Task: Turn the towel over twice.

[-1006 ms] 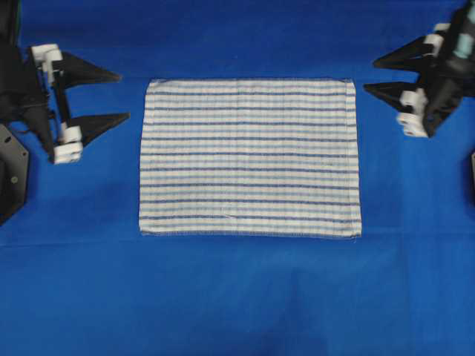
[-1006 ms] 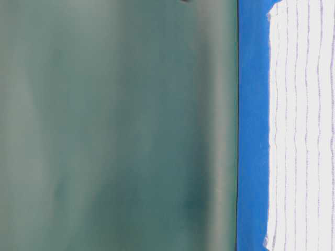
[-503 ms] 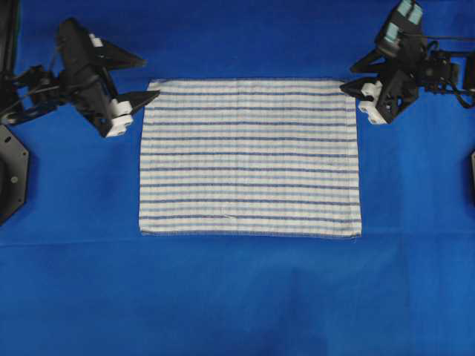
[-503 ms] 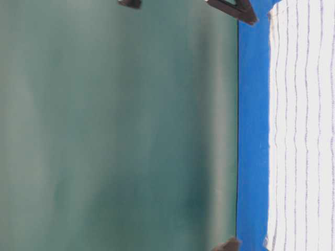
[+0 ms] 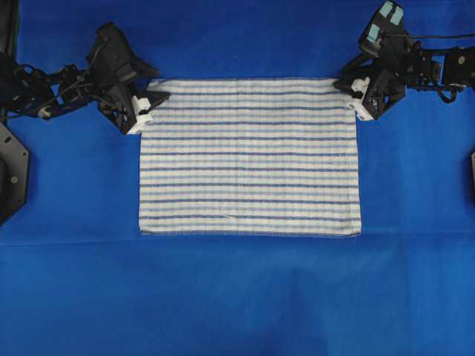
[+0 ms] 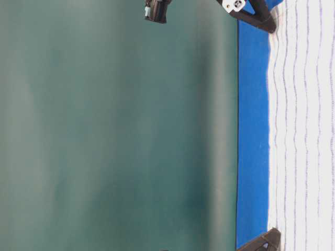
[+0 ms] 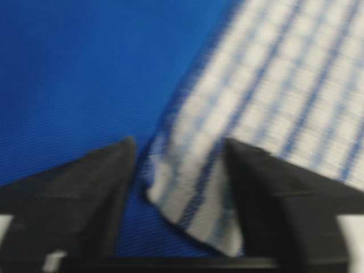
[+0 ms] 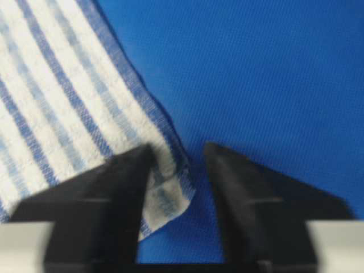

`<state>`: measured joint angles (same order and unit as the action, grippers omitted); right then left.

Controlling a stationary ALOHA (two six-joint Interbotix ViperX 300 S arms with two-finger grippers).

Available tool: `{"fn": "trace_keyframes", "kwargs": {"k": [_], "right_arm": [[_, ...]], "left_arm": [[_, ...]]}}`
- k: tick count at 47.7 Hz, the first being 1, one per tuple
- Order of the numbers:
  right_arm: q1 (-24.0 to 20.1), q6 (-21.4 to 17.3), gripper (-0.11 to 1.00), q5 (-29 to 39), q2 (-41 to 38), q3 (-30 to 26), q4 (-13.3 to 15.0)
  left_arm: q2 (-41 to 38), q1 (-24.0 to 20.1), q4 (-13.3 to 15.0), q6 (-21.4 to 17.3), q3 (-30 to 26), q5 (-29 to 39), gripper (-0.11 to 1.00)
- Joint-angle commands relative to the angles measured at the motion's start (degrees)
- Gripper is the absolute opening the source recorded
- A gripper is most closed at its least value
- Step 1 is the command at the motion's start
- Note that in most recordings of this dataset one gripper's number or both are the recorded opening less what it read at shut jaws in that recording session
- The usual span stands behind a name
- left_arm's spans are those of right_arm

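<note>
The towel (image 5: pixel 249 159) lies flat on the blue sheet, striped side up, white with dark and light blue lines. My left gripper (image 5: pixel 157 85) straddles its far left corner. In the left wrist view the corner of the towel (image 7: pixel 193 193) sits between the gripper's (image 7: pixel 180 145) dark fingers, which stand apart. My right gripper (image 5: pixel 341 81) is at the far right corner. In the right wrist view that corner of the towel (image 8: pixel 165 193) curls up against one finger of the gripper (image 8: pixel 178 149), with a gap to the other. In the table-level view the towel (image 6: pixel 303 130) looks slightly rippled.
The blue table sheet (image 5: pixel 237 297) covers the whole surface around the towel. Black arm bases (image 5: pixel 11 174) sit at the left and right edges. A dark green wall (image 6: pixel 115 130) stands behind the table.
Both arms have swung in from the sides to the towel's far corners. Their jaws have narrowed around the corners. The towel has not moved.
</note>
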<state>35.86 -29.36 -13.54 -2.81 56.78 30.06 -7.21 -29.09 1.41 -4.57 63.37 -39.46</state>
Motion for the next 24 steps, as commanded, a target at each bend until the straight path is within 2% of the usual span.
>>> {"fn": "trace_keyframes", "kwargs": {"k": [1,6,9,24], "right_arm": [[-0.18,-0.09,0.36,0.18,0.00,-0.18,0.18],[-0.18,-0.09,0.06,0.44,0.00,-0.26,0.18],[-0.18,-0.09,0.04,0.62,0.09,-0.44,0.18],[1.85,-0.09,0.03,5.36,3.43,-2.99,0.18]], "left_arm": [[0.18,-0.35,0.09,-0.09,-0.70,1.32,0.41],[0.18,-0.53,0.09,-0.09,-1.23,2.29,0.12],[0.26,-0.88,0.09,-0.18,-1.41,2.37,0.02],[5.36,-3.60,0.09,-2.37,-2.99,5.19,0.03]]}}
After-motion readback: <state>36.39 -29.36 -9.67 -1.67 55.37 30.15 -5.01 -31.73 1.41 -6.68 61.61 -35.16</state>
